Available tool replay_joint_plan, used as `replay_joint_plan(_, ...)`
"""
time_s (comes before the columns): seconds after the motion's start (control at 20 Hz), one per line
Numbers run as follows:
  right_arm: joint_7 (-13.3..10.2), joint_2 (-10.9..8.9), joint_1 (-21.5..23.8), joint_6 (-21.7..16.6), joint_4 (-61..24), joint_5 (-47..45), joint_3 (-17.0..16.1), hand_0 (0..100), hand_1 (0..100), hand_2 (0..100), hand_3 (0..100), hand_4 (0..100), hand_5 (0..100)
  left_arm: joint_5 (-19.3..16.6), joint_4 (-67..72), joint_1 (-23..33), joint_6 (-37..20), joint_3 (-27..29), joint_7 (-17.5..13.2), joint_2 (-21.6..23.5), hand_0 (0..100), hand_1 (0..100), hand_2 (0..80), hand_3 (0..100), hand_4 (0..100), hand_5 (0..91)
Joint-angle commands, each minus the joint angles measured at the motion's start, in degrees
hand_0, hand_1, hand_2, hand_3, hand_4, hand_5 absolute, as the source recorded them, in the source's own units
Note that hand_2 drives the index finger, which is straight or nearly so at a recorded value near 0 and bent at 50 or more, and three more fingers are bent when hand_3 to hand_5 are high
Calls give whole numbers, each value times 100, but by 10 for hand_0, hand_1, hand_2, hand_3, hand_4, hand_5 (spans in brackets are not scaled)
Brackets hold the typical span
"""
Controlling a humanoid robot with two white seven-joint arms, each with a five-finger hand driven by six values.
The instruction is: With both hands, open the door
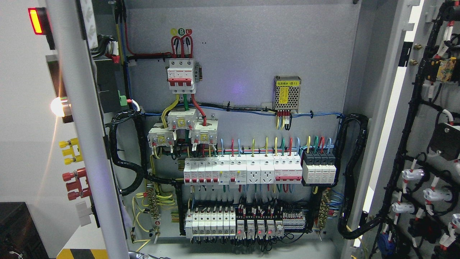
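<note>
The cabinet stands with both doors swung open. The left door shows almost edge-on as a grey strip running down the left side. The right door is folded out at the right, its inner face carrying black cable looms and white connectors. Between them the grey back panel is fully exposed. Neither of my hands shows. A small grey shiny piece pokes in at the bottom edge, too little of it to identify.
Inside sit a red-and-white main breaker, a mesh power supply and rows of breakers. The left door's front carries a red lamp, a lit white lamp, and yellow and red terminals. A black box stands at lower left.
</note>
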Motion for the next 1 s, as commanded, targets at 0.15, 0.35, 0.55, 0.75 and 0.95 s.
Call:
replay_joint_plan(0.15, -7, 280, -67, 35, 233, 33, 106, 192, 0, 0, 0, 0, 0, 0, 0, -18, -29, 0, -12, 0, 0, 0, 0, 0, 0, 0)
replay_joint_plan(0.35, -7, 280, -85, 26, 233, 59, 307, 192, 0, 0, 0, 0, 0, 0, 0, -18, -21, 0, -12, 0, 0, 0, 0, 0, 0, 0)
replay_joint_plan(0.55, -68, 280, -172, 26, 251, 77, 466, 192, 0, 0, 0, 0, 0, 0, 0, -18, -29, 0, -12, 0, 0, 0, 0, 0, 0, 0)
replay_joint_plan(0.75, -86, 315, -339, 26, 382, 77, 563, 192, 0, 0, 0, 0, 0, 0, 0, -18, -29, 0, -4, 0, 0, 0, 0, 0, 0, 0)
replay_joint_plan(0.95, -86, 377, -515, 35, 506, 59, 581, 192, 0, 0, 0, 0, 0, 0, 0, -18, -29, 0, -4, 0, 0, 0, 0, 0, 0, 0)
